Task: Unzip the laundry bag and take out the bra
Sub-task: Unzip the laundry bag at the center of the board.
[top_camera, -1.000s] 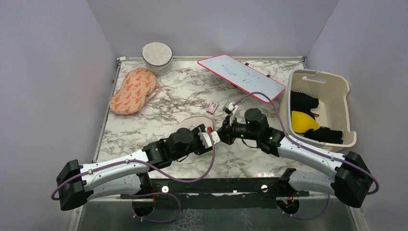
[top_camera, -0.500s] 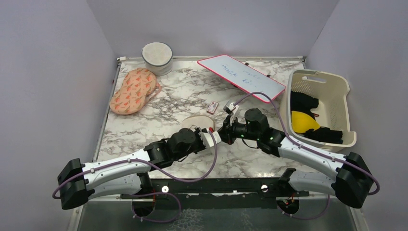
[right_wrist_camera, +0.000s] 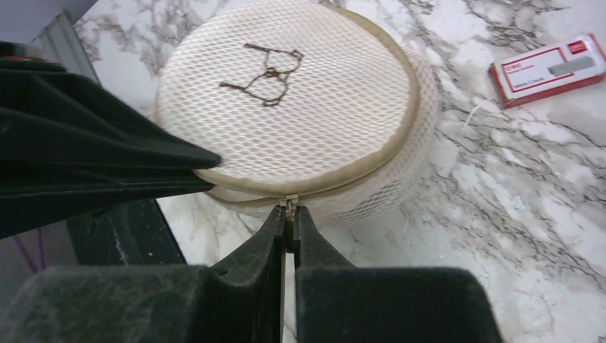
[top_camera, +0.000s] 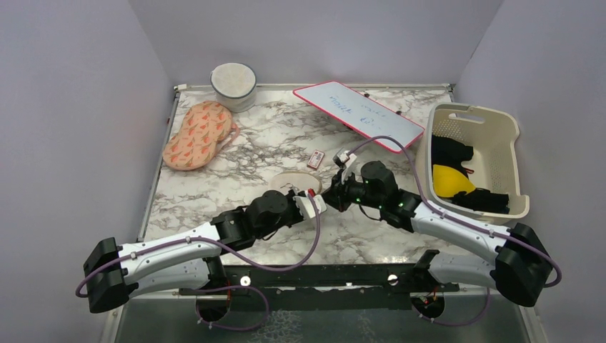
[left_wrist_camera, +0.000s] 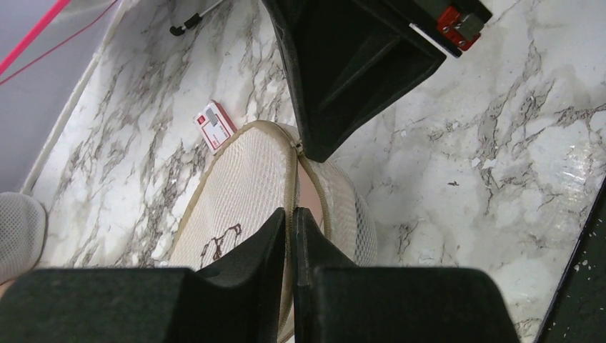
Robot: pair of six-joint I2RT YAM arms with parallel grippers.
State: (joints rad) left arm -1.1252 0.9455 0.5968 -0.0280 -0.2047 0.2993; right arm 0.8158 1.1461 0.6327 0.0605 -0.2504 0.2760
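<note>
The laundry bag (top_camera: pixel 291 179) is a round cream mesh pouch with a dark spectacles-like mark, lying on the marble table between the two arms. My left gripper (top_camera: pixel 312 203) is shut on the bag's beige zip rim (left_wrist_camera: pixel 291 179) at its near edge. My right gripper (top_camera: pixel 330 196) is shut on the small metal zipper pull (right_wrist_camera: pixel 289 203) at the bag's side. The zip is open a short way between the two grippers. In that gap a strip of the pale pink bra (left_wrist_camera: pixel 309 193) shows; the rest of it is hidden inside the bag (right_wrist_camera: pixel 286 100).
A small red-and-white card (top_camera: pixel 315 159) lies just beyond the bag. An orange-patterned pouch (top_camera: pixel 199 133) and a round white mesh container (top_camera: pixel 233 83) are at the far left. A whiteboard (top_camera: pixel 357 113) is at the back. The cream basket (top_camera: pixel 474 109) at right holds black clothes and a yellow garment (top_camera: pixel 450 179).
My right wrist has moved a little left and away with the zipper pull in it. My left arm has barely moved. My left gripper has just closed; my right gripper keeps its hold.
</note>
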